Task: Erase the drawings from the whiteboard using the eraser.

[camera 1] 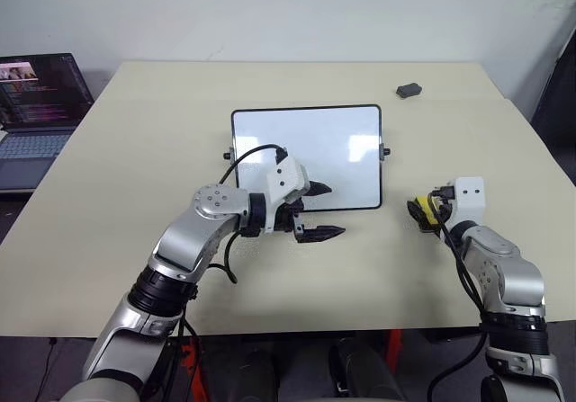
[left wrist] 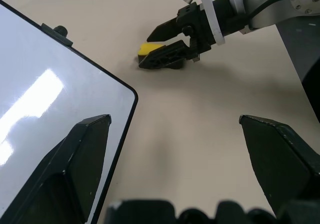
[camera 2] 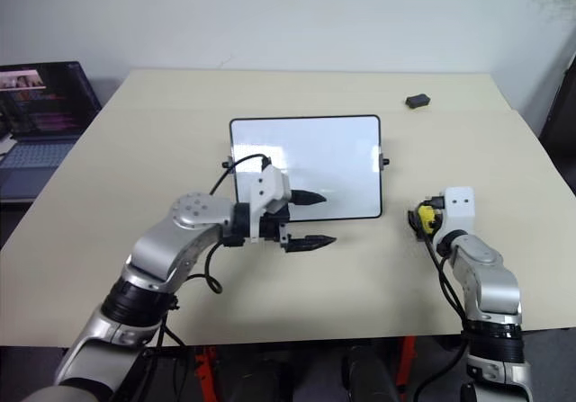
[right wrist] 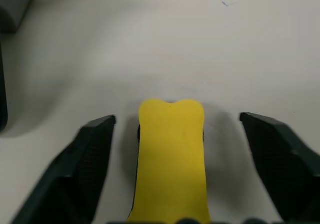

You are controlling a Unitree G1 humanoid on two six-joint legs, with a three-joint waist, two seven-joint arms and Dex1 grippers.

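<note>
Eraser released beside the clean whiteboard

Right gripper (right wrist: 172, 129) stands open astride the eraser (right wrist: 171, 159); withdrawing carelessly could drag it.

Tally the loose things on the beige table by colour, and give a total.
White: 1, the rectangular glossy whiteboard with a thin black frame
Yellow: 1, the small oblong sponge-like eraser, lying between the right gripper's open jaws
Dark grey: 1, the small block near the table's far right corner
Total: 3
</note>
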